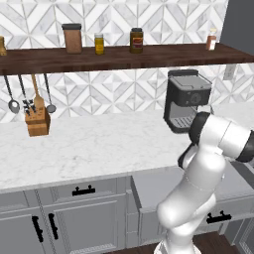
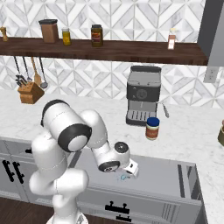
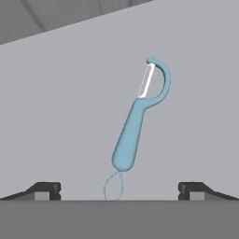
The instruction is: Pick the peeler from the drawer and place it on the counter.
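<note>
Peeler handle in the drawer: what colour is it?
Light blue; the peeler shows best in the hand view, lying on the drawer floor.

The peeler (image 3: 133, 133) lies flat on the pale grey floor of the drawer (image 3: 60, 107), just ahead of the pincer (image 3: 119, 190) and between its two widely parted tips. Its rounded handle end is nearest the pincer (slightly tilted), with the curved head and bright blade pointing away.
</note>
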